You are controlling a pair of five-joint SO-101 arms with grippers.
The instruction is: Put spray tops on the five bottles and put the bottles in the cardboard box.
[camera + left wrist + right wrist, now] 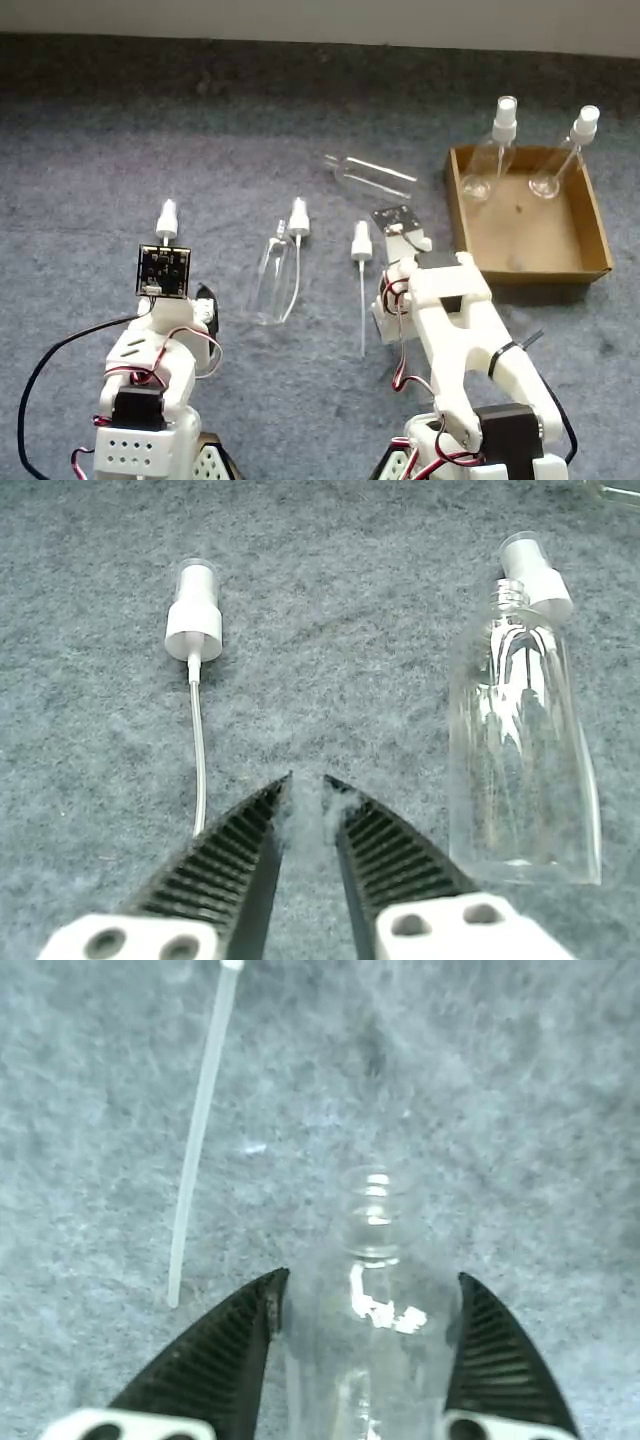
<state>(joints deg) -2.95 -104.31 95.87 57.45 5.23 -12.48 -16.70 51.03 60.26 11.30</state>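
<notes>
Two clear bottles with white spray tops (503,118) (583,122) stand in the cardboard box (592,235). An uncapped bottle (370,175) lies left of the box. Another bottle (271,278) (525,740) lies mid-table with a spray top (298,215) (535,568) beside its neck. A loose top (361,241) lies next to the right arm; its tube (200,1130) runs alongside. My right gripper (365,1290) is closing on an uncapped bottle (375,1225) with a finger at each side. My left gripper (307,780) is empty with a narrow gap, just short of a spray top (193,610) (167,218).
Grey carpet (90,150) covers the table. The box has free floor (520,235) in front of its two bottles. The right arm (460,330) stretches over the carpet just left of the box's near corner.
</notes>
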